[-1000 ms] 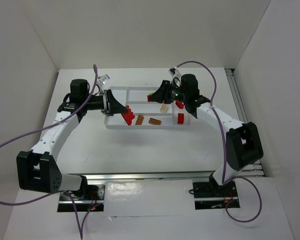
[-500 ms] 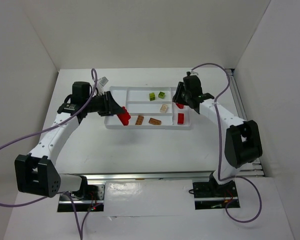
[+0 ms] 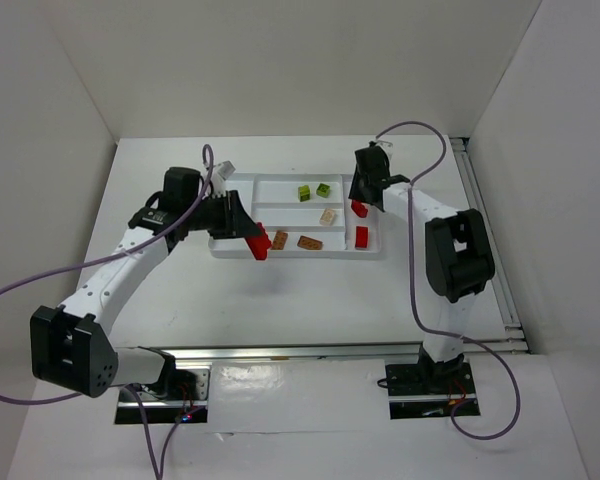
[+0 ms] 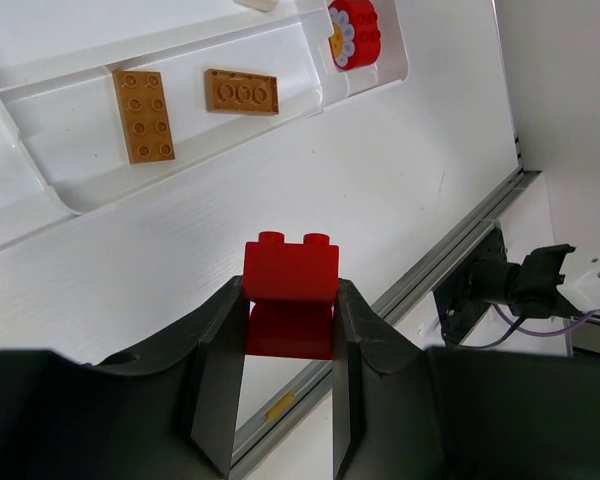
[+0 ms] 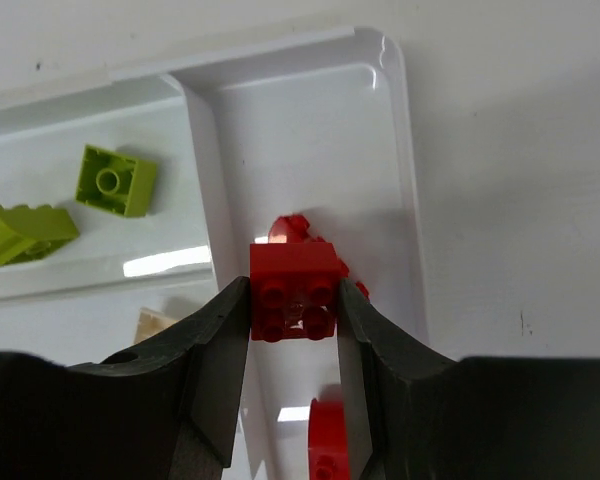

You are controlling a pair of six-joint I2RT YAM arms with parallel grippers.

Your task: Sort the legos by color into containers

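My left gripper point(image 4: 290, 292) jaws pinch a red brick point(image 4: 290, 265), with the white tray point(image 4: 40, 170) and its two orange bricks point(image 4: 143, 115) ahead of them. My right gripper point(image 5: 294, 308) jaws clamp a second red brick point(image 5: 295, 268) over the tray's end compartment, loose red pieces point(image 5: 325, 452) beneath.

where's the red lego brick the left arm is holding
Top view, left of centre: the red studded plastic brick sits clamped in the left gripper at the near rim of the white plastic tray, just left of two orange flat bricks.
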